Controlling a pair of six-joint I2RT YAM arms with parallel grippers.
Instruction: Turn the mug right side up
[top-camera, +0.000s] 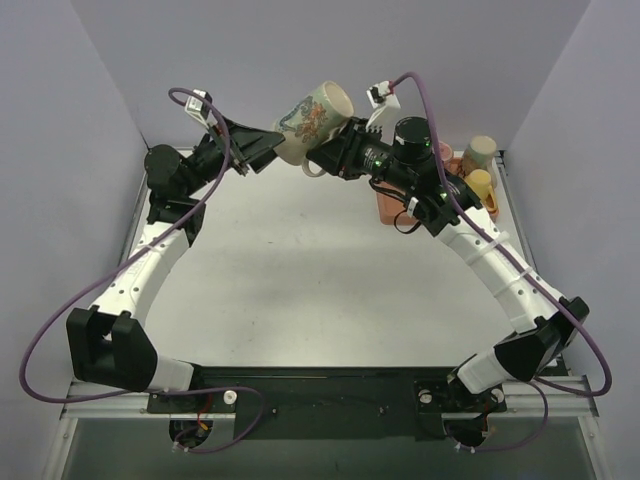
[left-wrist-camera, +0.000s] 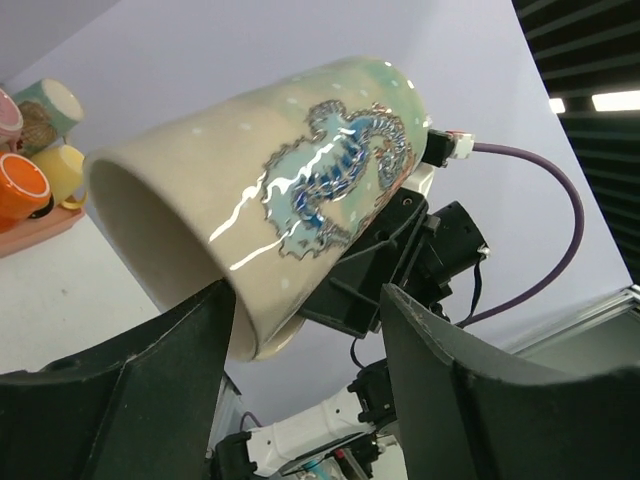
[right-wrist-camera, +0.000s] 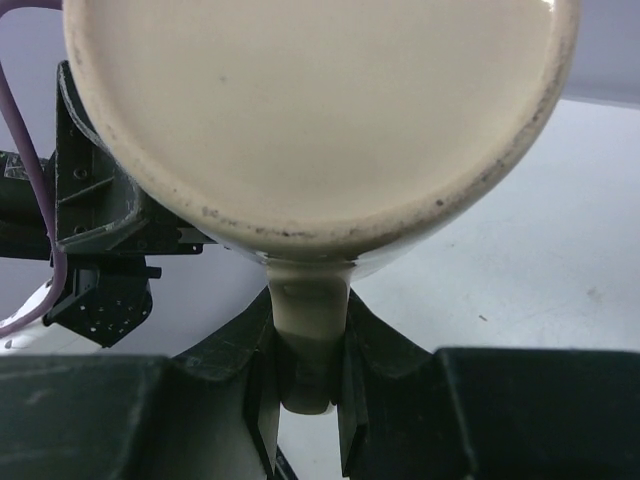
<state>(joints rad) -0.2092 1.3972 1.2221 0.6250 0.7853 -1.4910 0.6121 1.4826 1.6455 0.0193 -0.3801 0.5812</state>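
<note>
The mug (top-camera: 312, 118), cream with a blue-green seahorse pattern (left-wrist-camera: 340, 170), hangs tilted, nearly on its side, high over the back of the table. My right gripper (top-camera: 335, 152) is shut on its handle (right-wrist-camera: 310, 320), which is pinched between the two fingers, and the mug's cream round end (right-wrist-camera: 310, 110) fills the right wrist view. My left gripper (top-camera: 268, 150) is open at the mug's lower left end. In the left wrist view that end's rim (left-wrist-camera: 245, 340) sits just inside the left finger (left-wrist-camera: 120, 400). The other finger (left-wrist-camera: 500, 400) stands well apart from it.
Several other mugs (top-camera: 478, 165) stand on an orange tray (top-camera: 388, 208) at the back right, and they also show at the left edge of the left wrist view (left-wrist-camera: 30, 170). Grey walls close in the table (top-camera: 300, 290) on the left, back and right.
</note>
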